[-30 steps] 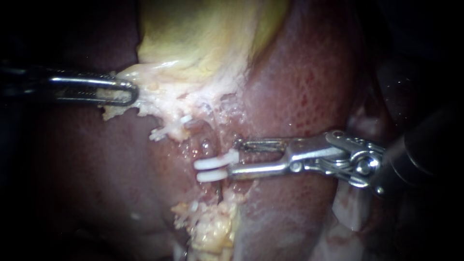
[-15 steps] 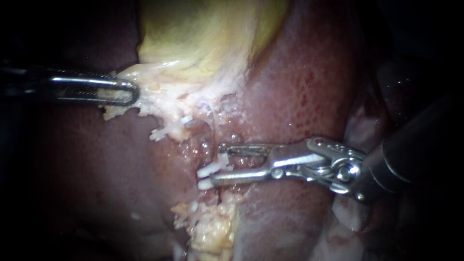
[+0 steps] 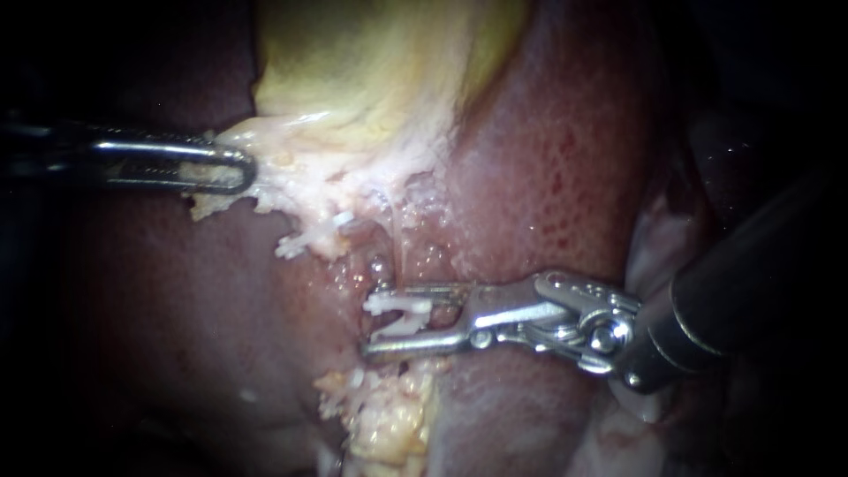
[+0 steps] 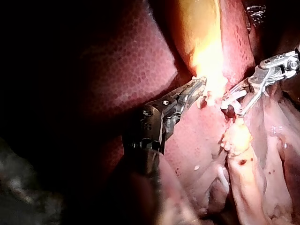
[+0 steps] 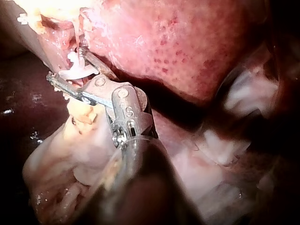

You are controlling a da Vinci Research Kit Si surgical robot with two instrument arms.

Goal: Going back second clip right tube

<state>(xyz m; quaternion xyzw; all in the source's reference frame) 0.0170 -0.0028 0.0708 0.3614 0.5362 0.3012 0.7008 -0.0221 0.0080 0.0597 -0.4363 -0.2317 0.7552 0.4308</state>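
The white clip [image 3: 399, 306] is a little V with its legs splayed. It sits right between the jaws of the right instrument [image 3: 369, 325], which stand open around it, with the tips up against a pinkish tube [image 3: 378, 261]; can't tell if the clip is actually around it. Further back another white clip [image 3: 290, 245] sits on the pale tissue [image 3: 309, 177], so two clips and two instruments. The left instrument [image 3: 240, 168] has its jaws clamped on that tissue below the yellow gallbladder [image 3: 353, 71], liver [image 3: 548, 159] alongside.
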